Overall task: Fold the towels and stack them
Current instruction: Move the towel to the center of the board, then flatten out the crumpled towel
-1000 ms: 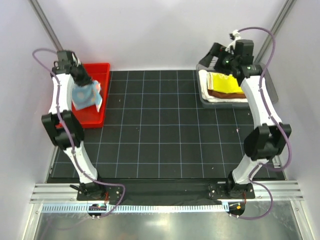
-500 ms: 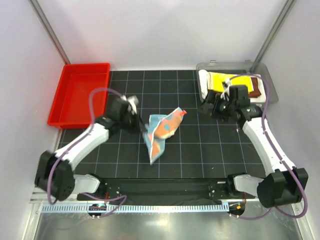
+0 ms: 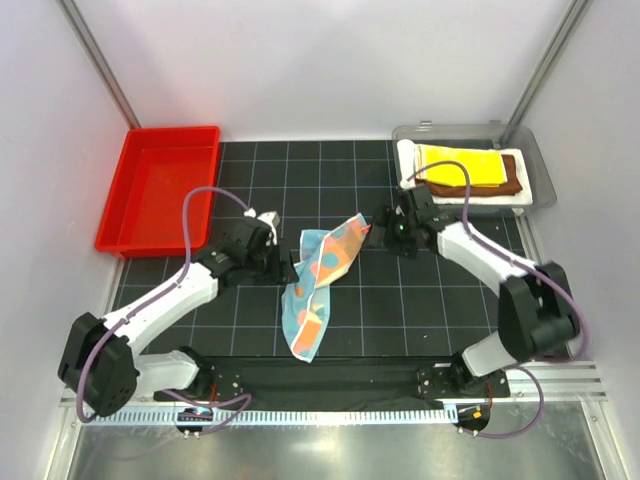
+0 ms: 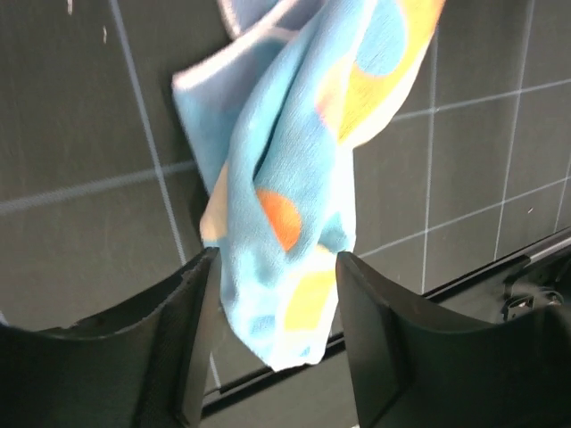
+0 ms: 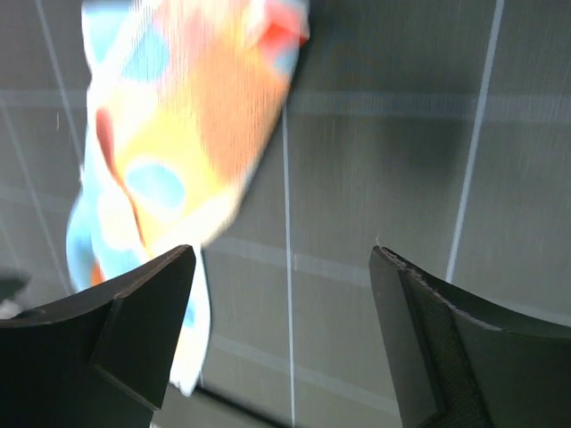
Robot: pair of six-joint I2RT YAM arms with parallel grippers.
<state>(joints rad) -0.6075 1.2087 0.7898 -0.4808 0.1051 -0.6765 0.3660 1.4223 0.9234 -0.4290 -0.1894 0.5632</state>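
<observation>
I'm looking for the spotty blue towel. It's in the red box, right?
No. The spotty blue towel is not in the red box. It is out in the middle, over the black mat. The top view shows it.

- The left arm reaches low and forward toward the middle; the left gripper has its jaws half open, holding nothing.
- The right arm stretches inward; the right gripper has its jaws spread wide, gripping nothing.
</observation>
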